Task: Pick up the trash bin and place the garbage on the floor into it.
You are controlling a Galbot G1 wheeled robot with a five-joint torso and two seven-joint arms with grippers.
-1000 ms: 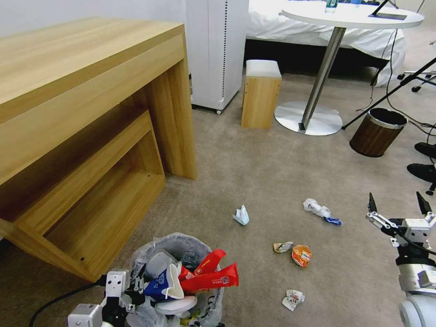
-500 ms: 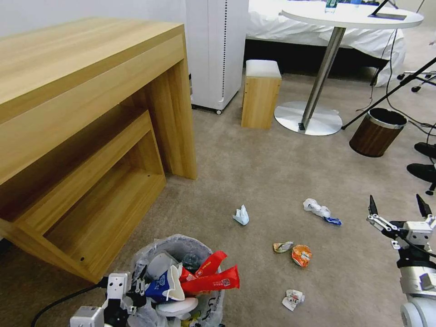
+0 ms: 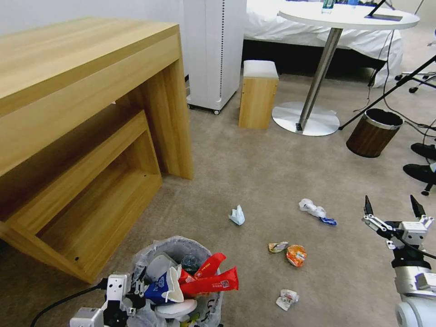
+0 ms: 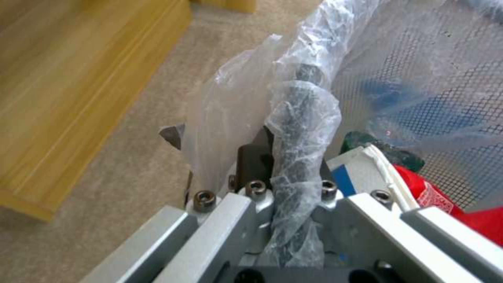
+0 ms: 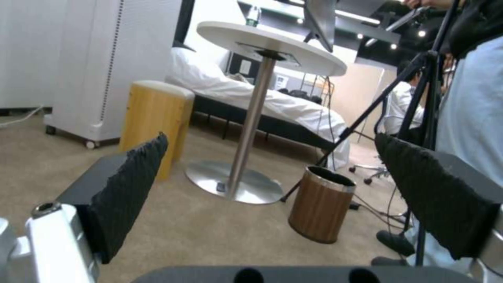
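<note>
Head view: the bin [image 3: 179, 277] sits low at the robot's left, its bag stuffed with a red wrapper [image 3: 210, 282], a blue-white carton [image 3: 160, 287] and white slippers [image 3: 175, 307]. The left pincer [image 3: 131, 290] is at the bin's near-left rim. Litter lies loose on the carpet [image 3: 254, 177]: crumpled paper [image 3: 237, 215] ahead, a white-and-blue scrap [image 3: 313, 211] to its right, an orange wrapper [image 3: 296, 255] with a small tan scrap [image 3: 277, 246] just beside it, and another white scrap [image 3: 286, 299] nearest the robot. The right pincer [image 3: 391, 210] hangs above the carpet, right of the litter, spread wide and empty.

Left wrist view: the left pincer [image 4: 262, 157] is clenched on the bin's bag-wrapped rim [image 4: 301, 118]; mesh wall and red wrapper [image 4: 461, 212] lie inside.

Right wrist view: the right pincer [image 5: 272, 196] stands released, pads [image 5: 131, 188] well apart, looking toward the brown bin [image 5: 320, 208] and the round table's pedestal [image 5: 251, 118], with no litter between the pads.

Judgement: the bin is in hand and mostly filled; the step is collecting what is left on the floor. The next move calls for tipping the right pincer down over one piece, likely the orange wrapper or the near white scrap, and closing on thin, flat, crushable material against carpet, which needs a low, centred approach.
</note>
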